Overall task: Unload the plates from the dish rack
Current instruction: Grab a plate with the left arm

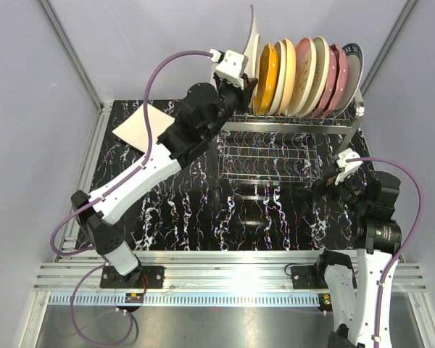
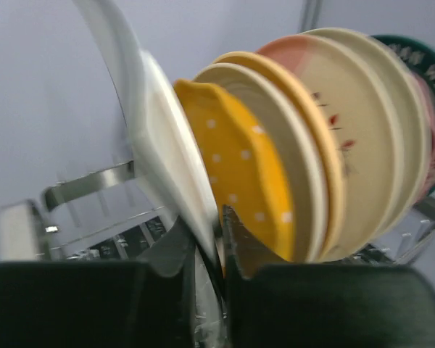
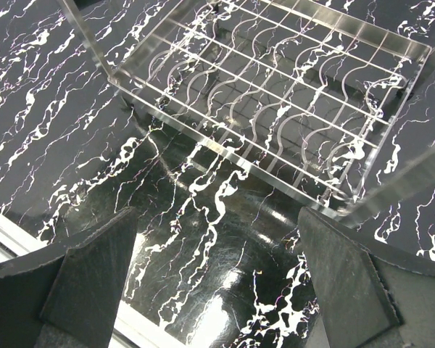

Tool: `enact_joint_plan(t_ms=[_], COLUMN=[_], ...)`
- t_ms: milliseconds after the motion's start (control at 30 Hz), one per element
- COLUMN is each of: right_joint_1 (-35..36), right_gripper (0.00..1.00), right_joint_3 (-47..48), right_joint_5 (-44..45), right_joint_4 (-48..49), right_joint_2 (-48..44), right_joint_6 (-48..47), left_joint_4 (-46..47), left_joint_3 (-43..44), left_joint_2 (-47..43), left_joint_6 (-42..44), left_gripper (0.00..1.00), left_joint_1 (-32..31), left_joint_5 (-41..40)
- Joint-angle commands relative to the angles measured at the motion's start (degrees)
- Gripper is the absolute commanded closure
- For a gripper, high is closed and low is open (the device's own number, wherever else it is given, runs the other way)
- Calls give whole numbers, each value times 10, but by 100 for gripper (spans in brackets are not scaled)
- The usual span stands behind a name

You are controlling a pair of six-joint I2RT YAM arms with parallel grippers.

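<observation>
Reaching into the upper tier of the dish rack (image 1: 290, 125) with the left gripper (image 2: 206, 225), and pinched the white plate (image 2: 167, 145) by its lower edge, black fingers (image 2: 239, 250) drawn narrow, one on each face of the rim. Stood that plate taller than its neighbours, tipped left and away from the row. Counted off beside it the yellow dotted plate (image 2: 239, 167), almost touching, then a cream one, then the twig-patterned plate (image 2: 348, 123) in pink and cream, then deeper pinks. Ended with the dark-rimmed plate (image 2: 424, 61) at the far right, all on edge between the tines. Caught pale marks like lettering on that dark rim from the left wrist, but too blurred to read. Spotted a square plate (image 1: 141, 127) lying flat on the black marbled table (image 1: 174, 217), left of the rack and well apart from it. Held the right gripper (image 3: 217, 246) low near the rack's front right corner, jaws spread wide and gripping nothing, only marbled table top between them. Looked from that wrist across the lower tier, wavy chrome wires in rows.
</observation>
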Motion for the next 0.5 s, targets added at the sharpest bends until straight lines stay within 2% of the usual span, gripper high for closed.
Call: enact_joint_plan(t_ms=[0, 467], right_joint_1=[-4, -4], right_gripper=[0, 0], right_joint_3=[0, -1], right_joint_5=[5, 6], right_joint_4=[7, 7], right_joint_2=[-5, -5], right_joint_6=[-10, -9], left_joint_4=[32, 89], left_joint_3=[24, 15], left_joint_2=[-1, -30], left_joint_6=[3, -113], left_gripper=[98, 100], left_joint_1=[6, 23], left_joint_5=[30, 66])
